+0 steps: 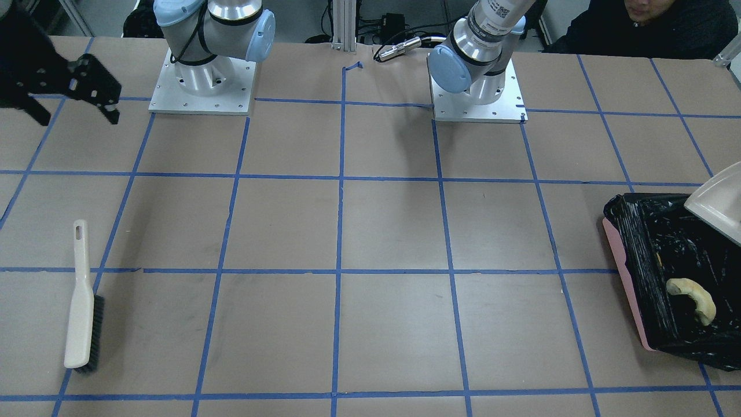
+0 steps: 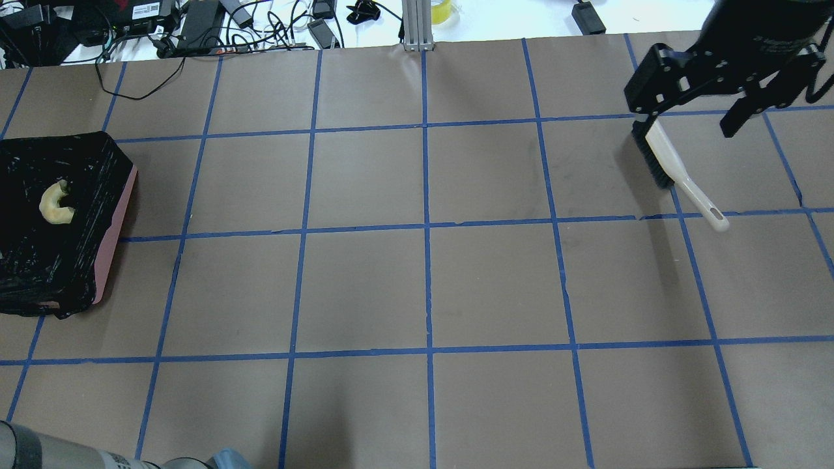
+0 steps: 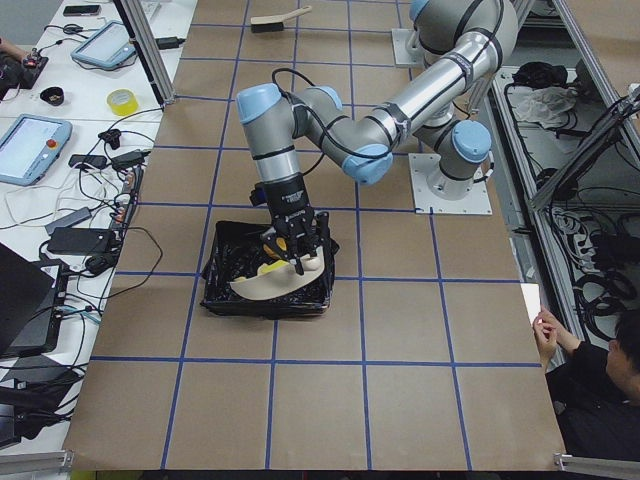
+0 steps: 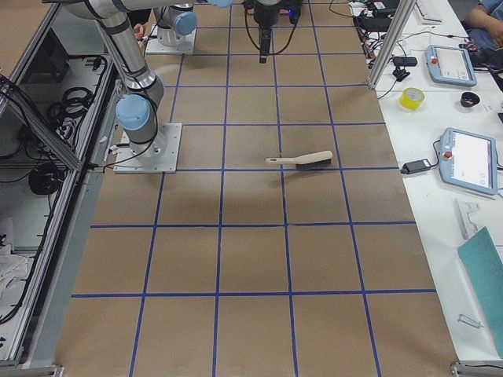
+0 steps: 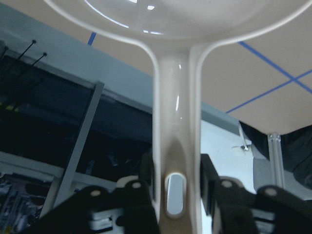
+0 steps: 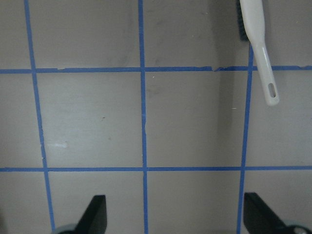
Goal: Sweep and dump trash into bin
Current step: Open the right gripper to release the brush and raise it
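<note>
Left gripper [image 5: 175, 178] clamps the dustpan [image 1: 718, 202] handle over the bin [image 1: 622, 272] holding 1 croissant [image 1: 692, 298]; right gripper [image 6: 178, 212], jaws spread wide, hangs near the brush [image 1: 81, 301].

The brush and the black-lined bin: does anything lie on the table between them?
Nothing does. In the front-facing view, the table between the brush and the bin is bare, crossed only by blue tape lines. The overhead view agrees.
</note>
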